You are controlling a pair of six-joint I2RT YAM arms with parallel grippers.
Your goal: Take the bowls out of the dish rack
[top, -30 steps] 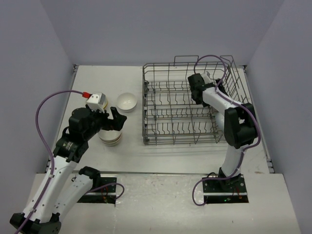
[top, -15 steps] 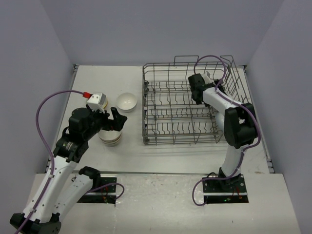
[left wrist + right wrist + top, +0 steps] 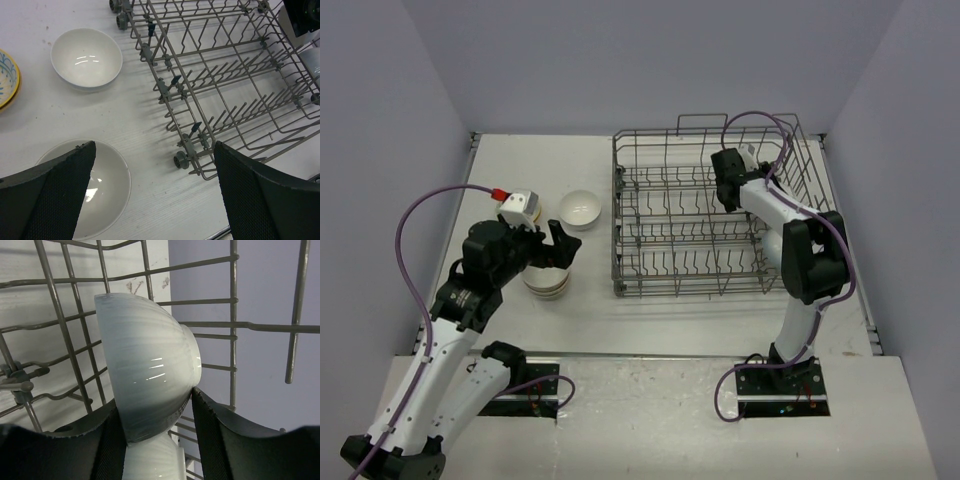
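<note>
Right now our right gripper [image 3: 155,407] is pinched on a white ribbed bowl [image 3: 145,355] standing on edge in the far right part of the dish rack [image 3: 616,200], while the left gripper [image 3: 154,150] hangs wide open and empty, and we judge that a skewed lift could snag the bowl on the wires and pull it loose.

The left arm [image 3: 445,320] leans forward and inward, and the left gripper [image 3: 155,195] points nearly level, tilted slightly down, with its fingers [image 3: 50,195] spread wide, nothing between them. The right arm [image 3: 800,250] stretches far out, folded at the elbow, the right gripper [image 3: 155,402] pressed against both sides of a white bowl [image 3: 145,355]
</note>
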